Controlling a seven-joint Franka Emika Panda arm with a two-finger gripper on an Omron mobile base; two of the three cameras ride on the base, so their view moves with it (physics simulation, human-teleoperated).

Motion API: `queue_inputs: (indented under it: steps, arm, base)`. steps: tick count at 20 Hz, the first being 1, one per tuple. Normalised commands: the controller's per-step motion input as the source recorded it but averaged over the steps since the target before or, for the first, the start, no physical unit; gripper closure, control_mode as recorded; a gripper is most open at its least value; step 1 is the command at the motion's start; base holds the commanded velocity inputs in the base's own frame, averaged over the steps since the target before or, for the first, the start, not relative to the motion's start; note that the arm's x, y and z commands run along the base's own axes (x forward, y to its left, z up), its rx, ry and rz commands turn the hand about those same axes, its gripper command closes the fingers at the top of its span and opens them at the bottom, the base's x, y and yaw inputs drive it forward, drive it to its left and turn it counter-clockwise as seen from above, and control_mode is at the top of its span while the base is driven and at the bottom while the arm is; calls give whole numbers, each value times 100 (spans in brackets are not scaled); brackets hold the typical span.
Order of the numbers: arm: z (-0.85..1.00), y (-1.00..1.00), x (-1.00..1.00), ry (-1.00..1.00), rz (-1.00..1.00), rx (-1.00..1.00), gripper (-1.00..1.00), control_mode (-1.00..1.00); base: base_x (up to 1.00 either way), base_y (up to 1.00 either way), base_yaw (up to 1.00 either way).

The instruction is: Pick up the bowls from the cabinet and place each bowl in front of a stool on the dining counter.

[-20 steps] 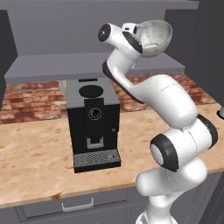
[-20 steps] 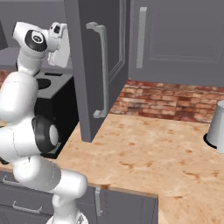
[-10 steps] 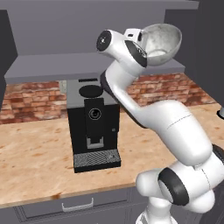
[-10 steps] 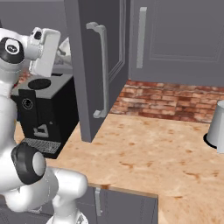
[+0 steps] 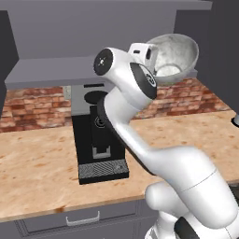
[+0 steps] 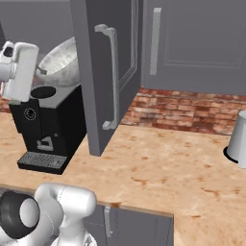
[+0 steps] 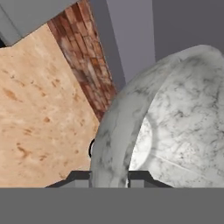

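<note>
Gripper (image 7: pixel 109 175) clamped on marbled bowl (image 7: pixel 175 127) rim, bowl tilted, above coffee machine (image 5: pixel 100 140), beside open cabinet door (image 6: pixel 103 72).

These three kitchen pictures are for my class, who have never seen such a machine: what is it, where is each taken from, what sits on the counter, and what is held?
The white jointed thing is a robot arm in a computer-drawn kitchen. Two pictures come from cameras behind it, to its left and right. The third looks along its claw, whose two dark tips pinch the rim of a grey-white marbled bowl, held tilted in the air. On the stone-topped counter stands a black coffee machine, with a pale container at the far right. Beside the bowl hangs an open grey cabinet door.
</note>
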Motion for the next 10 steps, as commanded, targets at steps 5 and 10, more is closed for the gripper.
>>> queue_inputs:
  steps: [5, 10]
  arm:
    - [-2, 42, -75, 19, -1, 12, 100, -100]
    - [0, 18, -52, 33, -6, 23, 100, -100]
  base:
    - [0, 0, 0]
    - [0, 0, 0]
